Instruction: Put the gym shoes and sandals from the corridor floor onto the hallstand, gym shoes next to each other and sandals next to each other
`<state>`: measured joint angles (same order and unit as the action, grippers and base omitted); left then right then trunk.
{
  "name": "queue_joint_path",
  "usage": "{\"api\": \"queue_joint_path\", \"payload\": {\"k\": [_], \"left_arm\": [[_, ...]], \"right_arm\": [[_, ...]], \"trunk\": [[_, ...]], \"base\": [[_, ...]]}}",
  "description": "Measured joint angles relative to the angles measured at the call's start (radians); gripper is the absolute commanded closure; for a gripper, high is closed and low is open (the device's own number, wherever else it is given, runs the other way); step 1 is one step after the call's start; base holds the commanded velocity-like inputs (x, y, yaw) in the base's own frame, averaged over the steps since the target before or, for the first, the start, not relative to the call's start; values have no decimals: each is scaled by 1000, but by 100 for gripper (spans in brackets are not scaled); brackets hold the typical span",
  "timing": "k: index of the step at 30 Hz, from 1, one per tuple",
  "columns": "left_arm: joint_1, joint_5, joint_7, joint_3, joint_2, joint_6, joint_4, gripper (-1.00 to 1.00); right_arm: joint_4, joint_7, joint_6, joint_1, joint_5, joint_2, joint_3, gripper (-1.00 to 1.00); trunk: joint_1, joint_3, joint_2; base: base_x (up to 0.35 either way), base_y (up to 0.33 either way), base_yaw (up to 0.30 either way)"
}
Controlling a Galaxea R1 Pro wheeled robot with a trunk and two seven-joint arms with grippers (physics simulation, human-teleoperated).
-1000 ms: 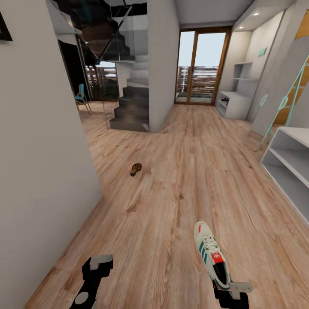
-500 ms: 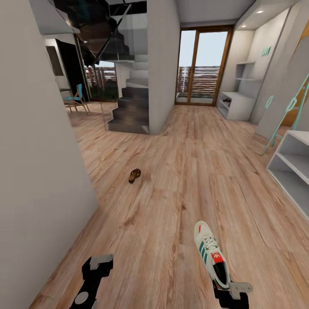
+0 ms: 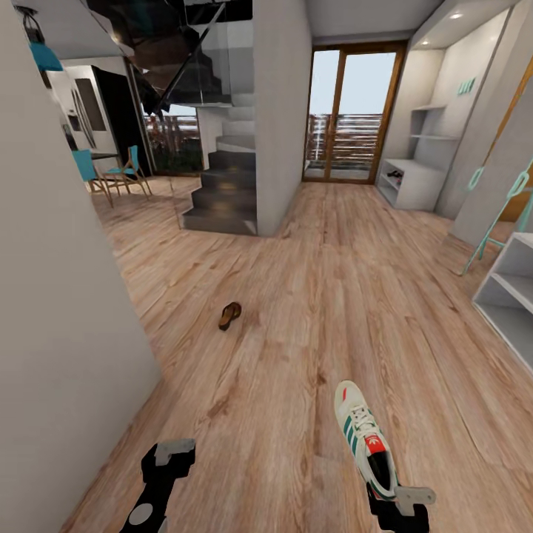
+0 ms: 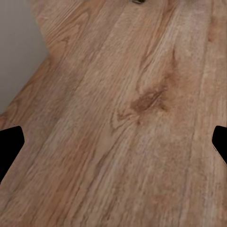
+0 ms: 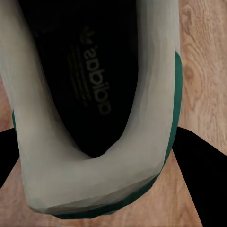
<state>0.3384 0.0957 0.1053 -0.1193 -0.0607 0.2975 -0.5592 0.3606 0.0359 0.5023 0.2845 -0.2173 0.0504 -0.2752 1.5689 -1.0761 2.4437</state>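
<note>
A white gym shoe [image 3: 364, 438] with green stripes and a red-orange tongue hangs over the corridor floor [image 3: 311, 296], toe pointing away. My right gripper [image 3: 392, 497] is shut on its heel. In the right wrist view the heel [image 5: 94, 179] sits between the black fingers [image 5: 201, 165]. One dark brown sandal [image 3: 229, 316] lies on the planks ahead to the left. The pale hallstand [image 3: 414, 185] stands far off by the glass door, with a small dark thing on its shelf. My left gripper [image 3: 169, 455] is open and empty over bare floor [image 4: 113, 142].
A grey wall [image 3: 59, 311] runs close along my left. Dark stairs [image 3: 222, 192] and a white pillar [image 3: 281, 111] stand ahead left. A white shelf unit [image 3: 511, 296] and a turquoise frame [image 3: 496, 215] are at the right. Blue chairs [image 3: 111, 174] sit far left.
The whole view has shifted as the camera moved: more of the room past the left wall shows, and the right shelf unit slid toward the edge. Both grippers and the held shoe keep their places.
</note>
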Motion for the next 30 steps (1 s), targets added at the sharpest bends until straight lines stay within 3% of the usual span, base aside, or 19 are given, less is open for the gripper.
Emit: {"api": "queue_joint_path", "payload": {"k": [11, 16, 22, 26, 30], "left_arm": [[0, 0, 0, 0, 0, 0, 0, -100], [0, 1, -1, 1, -1, 0, 0, -100], [0, 1, -1, 2, -2, -1, 0, -100], [0, 1, -2, 2, -1, -1, -1, -100], [0, 1, -2, 2, 0, -1, 0, -100]], "right_arm": [[8, -2, 0, 0, -1, -1, -5, 100], [144, -3, -25, 2, -2, 7, -7, 100], [366, -2, -219, 29, -2, 8, -10, 100], [519, 2, -451, 92, 1, 8, -8, 100], [586, 4, -601, 172, 2, 7, -6, 100]], "trunk": [[0, 1, 0], [0, 2, 0], [0, 2, 0], [0, 2, 0], [0, 2, 0]], "base": [[338, 0, 0], [338, 0, 0], [338, 0, 0], [338, 0, 0], [338, 0, 0]]}}
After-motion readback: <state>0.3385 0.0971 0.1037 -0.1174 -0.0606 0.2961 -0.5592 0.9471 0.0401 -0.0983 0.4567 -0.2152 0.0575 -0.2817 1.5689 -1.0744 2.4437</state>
